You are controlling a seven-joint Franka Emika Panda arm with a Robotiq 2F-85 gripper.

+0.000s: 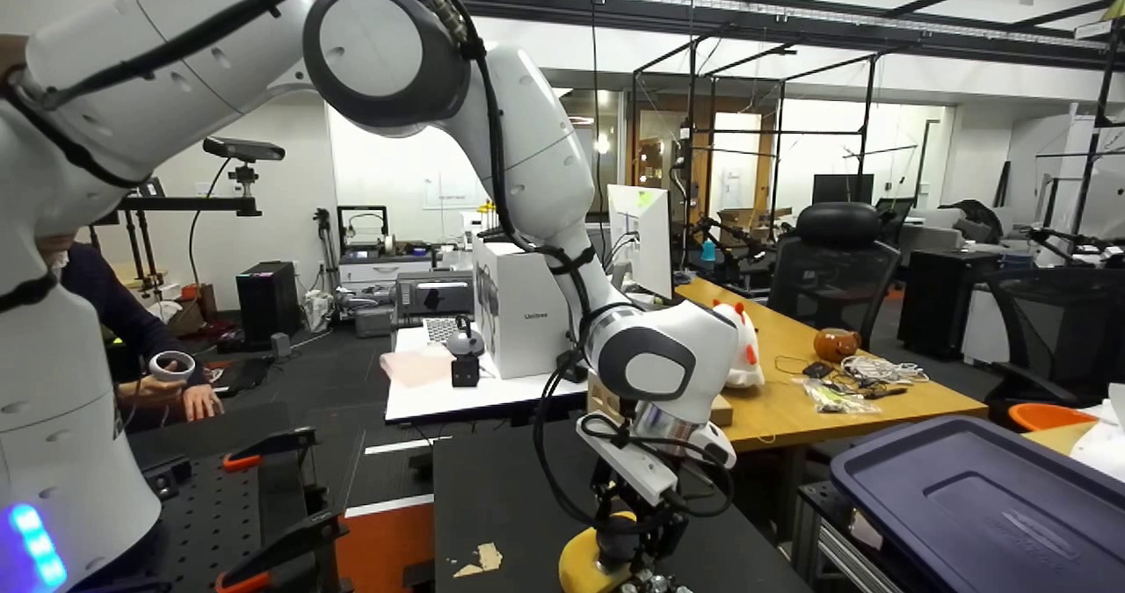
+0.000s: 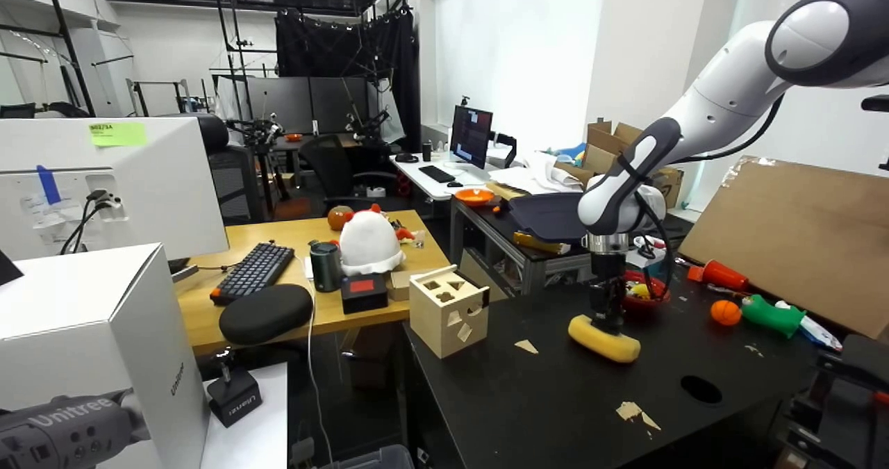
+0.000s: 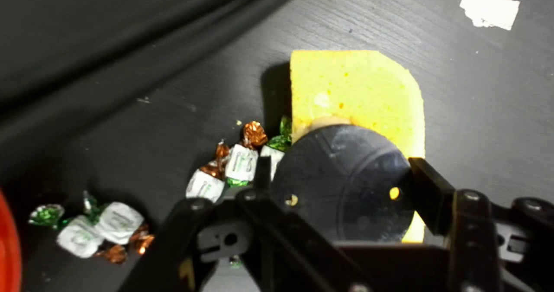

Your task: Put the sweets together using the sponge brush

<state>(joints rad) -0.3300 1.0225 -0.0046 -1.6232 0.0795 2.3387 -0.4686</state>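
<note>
Hand (image 3: 342, 171): closed on the dark round handle (image 3: 337, 188) of the sponge brush (image 3: 359, 88), with fingers (image 3: 433, 197) at nine and three o'clock; the hold looks firm. The yellow block appears to rest on the counter (image 2: 528, 399), its straight edge facing nine o'clock in the wrist view.

Sweets (image 3: 241, 163): at least three lie bunched just beside the block, at nine o'clock of the handle, one of them partly hidden by the hand; whether the block touches it cannot be confirmed. A second pair (image 3: 108, 226) lies well apart, toward half past eight, near a red bowl (image 3: 8, 244). The two groups are not yet together.

Step in hand, as judged: sweeping the bunch across to the pair. Recommended: keep the block flat and low, so that no wrapper rides under it. Push slowly toward eight o'clock, turning the straight edge square to the travel. Chief hazard: pieces slipping round the six o'clock end, out of sight behind the finger. Halt short of the bowl.
</note>
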